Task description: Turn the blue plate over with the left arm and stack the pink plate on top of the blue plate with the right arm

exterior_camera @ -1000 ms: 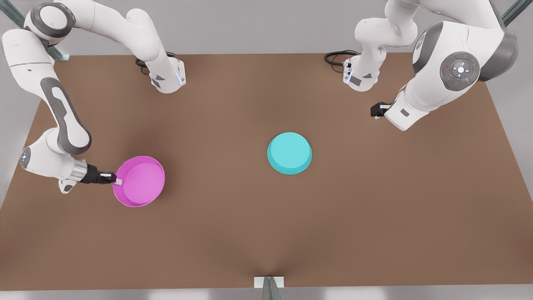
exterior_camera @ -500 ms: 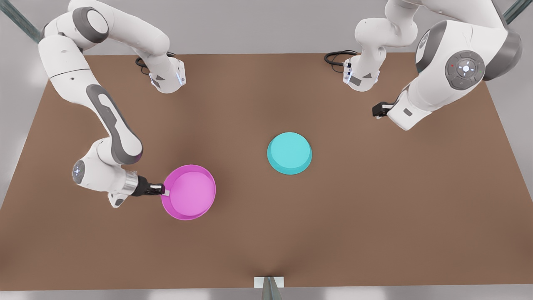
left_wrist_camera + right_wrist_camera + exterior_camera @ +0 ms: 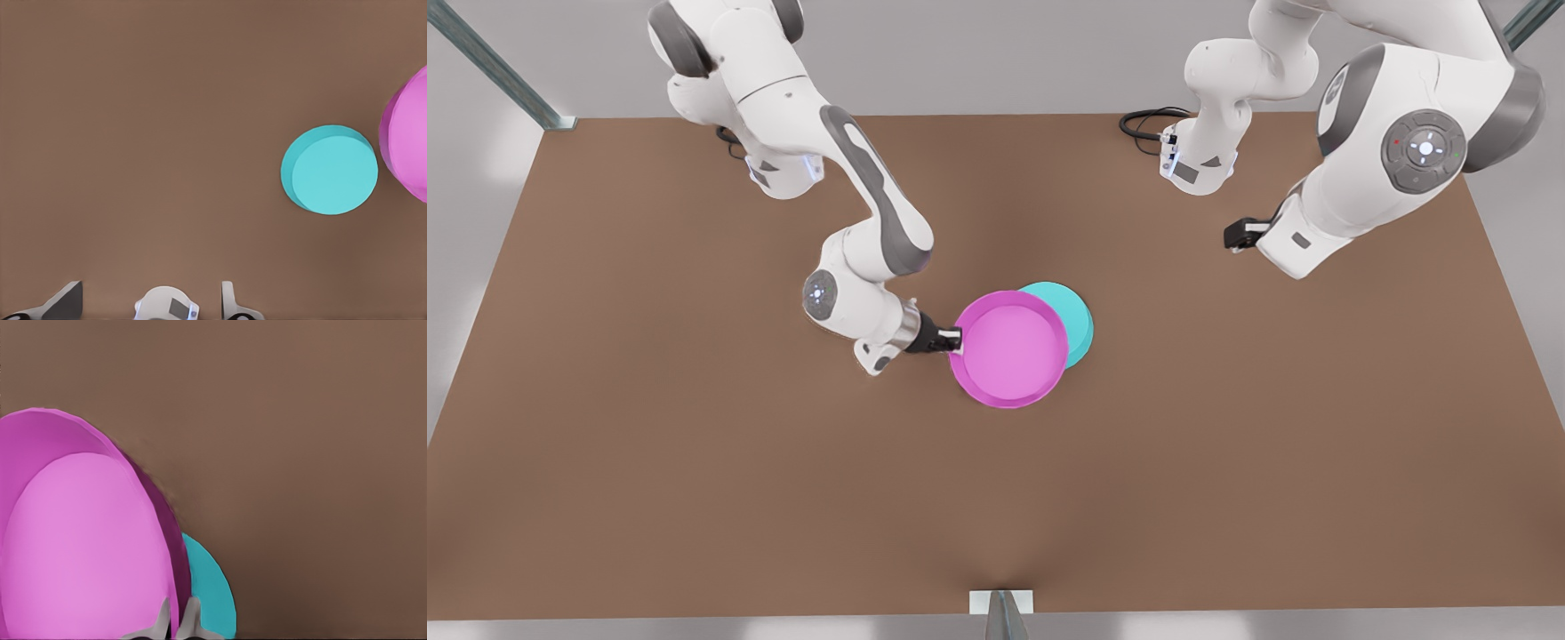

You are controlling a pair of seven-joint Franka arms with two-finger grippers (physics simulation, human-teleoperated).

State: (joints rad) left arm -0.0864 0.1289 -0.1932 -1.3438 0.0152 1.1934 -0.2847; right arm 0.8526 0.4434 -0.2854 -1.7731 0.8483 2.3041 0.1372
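Note:
The pink plate point(image 3: 1009, 347) hangs open side up, with my right gripper point(image 3: 956, 340) shut on its rim at the side toward the front view's left. In the right wrist view the right gripper point(image 3: 177, 623) pinches that rim of the pink plate point(image 3: 80, 547). The blue plate point(image 3: 1076, 318) lies mid-table with its flat base up, partly covered by the pink one. The left wrist view looks down on the blue plate point(image 3: 330, 170) and an edge of the pink plate point(image 3: 408, 140). My left gripper point(image 3: 151, 287) is open, raised well away from both plates.
The brown table point(image 3: 694, 489) carries both arm bases point(image 3: 783, 169) point(image 3: 1196, 169) along its far edge. The left arm point(image 3: 1325, 222) waits high at the front view's right. A metal post point(image 3: 1000, 613) stands at the near edge.
My right arm has carried the pink plate from the front view's left across the table until it overlaps the blue plate. The left arm has barely moved.

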